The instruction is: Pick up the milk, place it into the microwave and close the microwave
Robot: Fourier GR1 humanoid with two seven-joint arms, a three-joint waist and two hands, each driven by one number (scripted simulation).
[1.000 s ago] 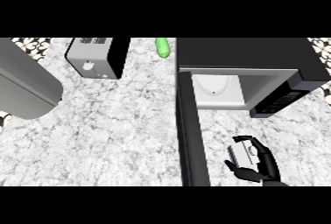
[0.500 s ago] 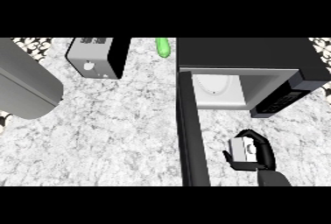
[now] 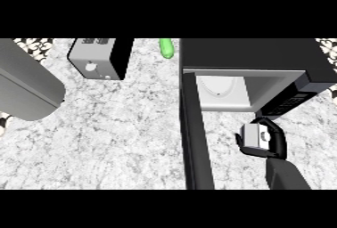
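the milk [image 3: 253, 135] is in my right hand [image 3: 271, 141], a small pale carton held above the marble worktop [image 3: 118, 142], just in front of the microwave [image 3: 263, 62] and a little below the mouth of its open cavity. my fingers curl over the carton's far side and my thumb closes on the near side, so i am pinching it across its flat walls.

i judge it a light thing with some slosh if there is liquid inside, and its walls are likely thin card that gives when squeezed. smooth faces could slide in my fingers, so a hold across the two broad sides, about mid height, suits it best, which is roughly where i have it. it looks tilted in my grip, though i cannot tell which end is the top.

my right forearm [image 3: 284, 174] comes up from the lower edge, wrist angled toward the cavity, with the microwave door [image 3: 196, 133] standing open edge-on just to the left of my hand. the plate [image 3: 218, 87] inside is bare and well within reach. my left hand does not show.
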